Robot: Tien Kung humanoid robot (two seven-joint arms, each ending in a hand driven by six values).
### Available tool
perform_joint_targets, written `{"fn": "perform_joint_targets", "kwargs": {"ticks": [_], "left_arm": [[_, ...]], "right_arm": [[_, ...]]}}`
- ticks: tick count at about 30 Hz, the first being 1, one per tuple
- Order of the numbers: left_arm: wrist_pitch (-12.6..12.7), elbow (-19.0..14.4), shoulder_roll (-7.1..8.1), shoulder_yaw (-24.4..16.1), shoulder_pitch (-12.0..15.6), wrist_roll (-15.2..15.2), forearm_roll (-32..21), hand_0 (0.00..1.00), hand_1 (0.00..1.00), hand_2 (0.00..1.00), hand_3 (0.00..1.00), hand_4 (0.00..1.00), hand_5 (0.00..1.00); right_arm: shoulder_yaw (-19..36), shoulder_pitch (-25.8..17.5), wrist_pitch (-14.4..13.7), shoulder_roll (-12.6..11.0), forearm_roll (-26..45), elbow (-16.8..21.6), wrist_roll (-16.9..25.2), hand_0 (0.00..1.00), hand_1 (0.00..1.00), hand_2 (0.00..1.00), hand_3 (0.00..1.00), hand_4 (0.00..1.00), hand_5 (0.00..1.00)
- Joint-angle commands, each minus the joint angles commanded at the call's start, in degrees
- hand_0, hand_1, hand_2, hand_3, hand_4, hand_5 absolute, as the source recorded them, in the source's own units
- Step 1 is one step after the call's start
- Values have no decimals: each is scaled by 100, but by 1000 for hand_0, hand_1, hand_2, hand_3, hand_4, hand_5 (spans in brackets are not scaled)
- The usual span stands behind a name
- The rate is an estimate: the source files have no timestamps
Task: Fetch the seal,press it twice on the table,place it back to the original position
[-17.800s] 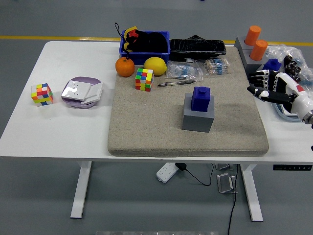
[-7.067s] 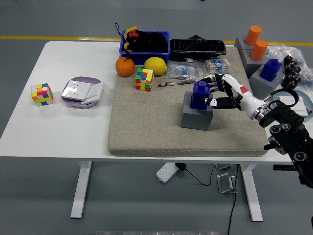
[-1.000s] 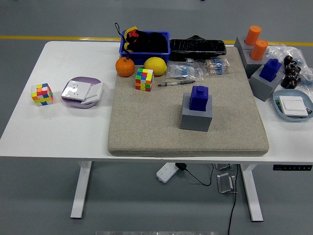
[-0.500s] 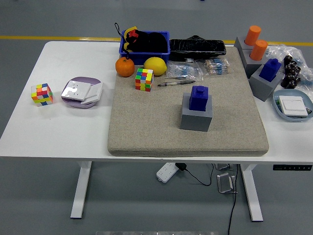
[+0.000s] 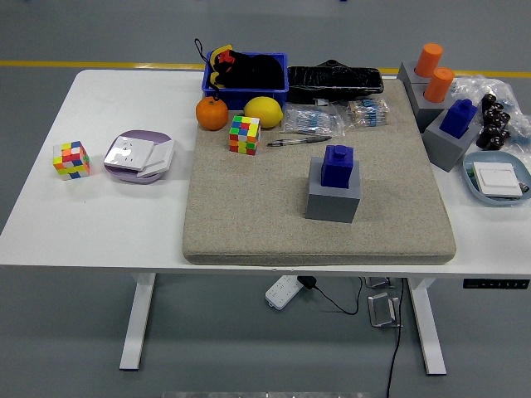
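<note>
While neither hand shows, two blue seals [image 5: 339, 165] [image 5: 457, 117], two orange seals [image 5: 429, 60] [image 5: 438, 84] and two puzzle cubes [image 5: 245, 134] [image 5: 71, 159] stand

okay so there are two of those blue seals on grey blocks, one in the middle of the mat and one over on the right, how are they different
The middle seal sits on a grey block standing fully on the beige mat; the right seal has its grey block at the mat's right edge, beside the orange seals. The middle seal looks squarer and upright; the right one looks turned at an angle. Both are dark blue with a knob on top, each on a grey base.
</note>
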Motion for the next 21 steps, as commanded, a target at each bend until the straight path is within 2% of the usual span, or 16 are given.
{"fn": "perform_joint_targets", "kwargs": {"ticks": [21], "left_arm": [[16, -2, 10, 30, 4, 9, 9, 807, 815, 788, 837, 783, 389]], "right_arm": [[-162, 56, 17, -27, -7, -30, -47, 861, 769, 721, 759, 914, 262]]}}
